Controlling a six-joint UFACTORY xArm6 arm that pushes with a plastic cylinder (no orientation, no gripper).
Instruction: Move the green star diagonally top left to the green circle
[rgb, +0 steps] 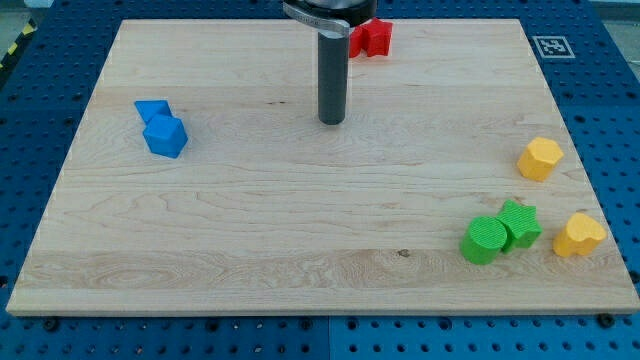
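Note:
The green star (520, 223) lies at the view's lower right on the wooden board (300, 230). The green circle (485, 240) sits right against it, just to its lower left, touching. My tip (331, 121) stands near the view's top centre, far up and to the left of both green blocks, touching no block.
A red block (371, 37) lies at the top just right of the rod. Two blue blocks (153, 111) (166, 136) sit together at the left. A yellow block (541, 158) lies at the right edge and another yellow block (579, 234) right of the green star.

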